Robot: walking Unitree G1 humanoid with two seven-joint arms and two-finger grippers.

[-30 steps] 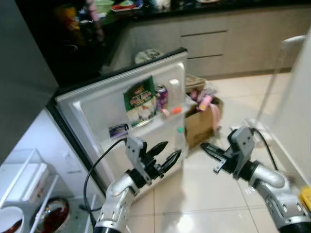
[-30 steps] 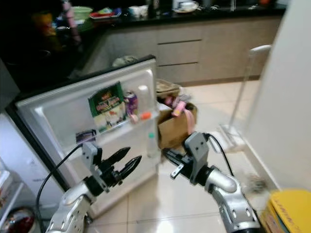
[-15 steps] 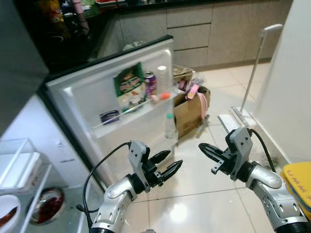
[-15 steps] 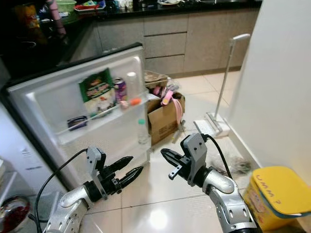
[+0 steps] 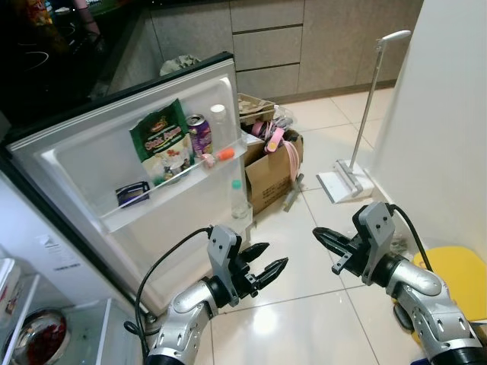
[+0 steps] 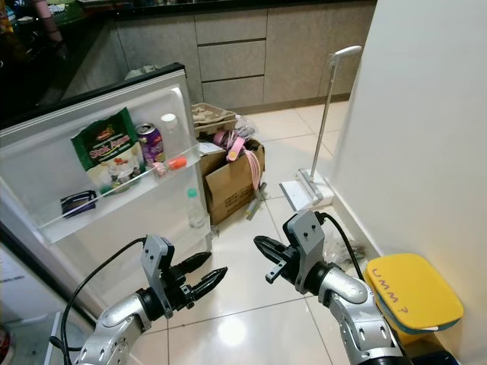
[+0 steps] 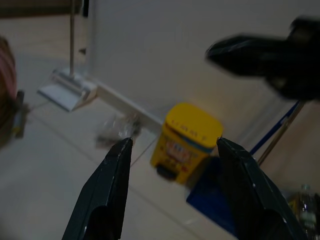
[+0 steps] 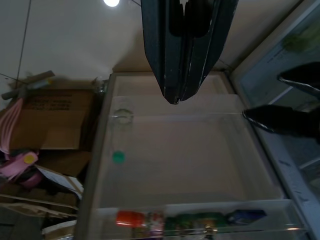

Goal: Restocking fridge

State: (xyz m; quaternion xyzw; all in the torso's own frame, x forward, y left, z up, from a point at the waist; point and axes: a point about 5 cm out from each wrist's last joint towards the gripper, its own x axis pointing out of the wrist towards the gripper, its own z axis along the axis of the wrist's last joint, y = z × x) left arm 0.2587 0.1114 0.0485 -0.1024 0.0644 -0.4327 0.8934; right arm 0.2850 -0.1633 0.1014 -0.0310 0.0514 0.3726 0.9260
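Open fridge door (image 5: 91, 179), shelf holding a green packet (image 5: 161, 144) and can (image 5: 201, 133). Left gripper (image 5: 266, 270) fingers spread wide, empty; right gripper (image 5: 326, 237) fingers closed together, empty, above the floor.

Only readable bit is on the yellow bin lid (image 6: 413, 293) at the lower right, handwritten, looks like "UMM ?". The green snack bag (image 5: 161, 144) in the fridge door has print, but too blurry to read.
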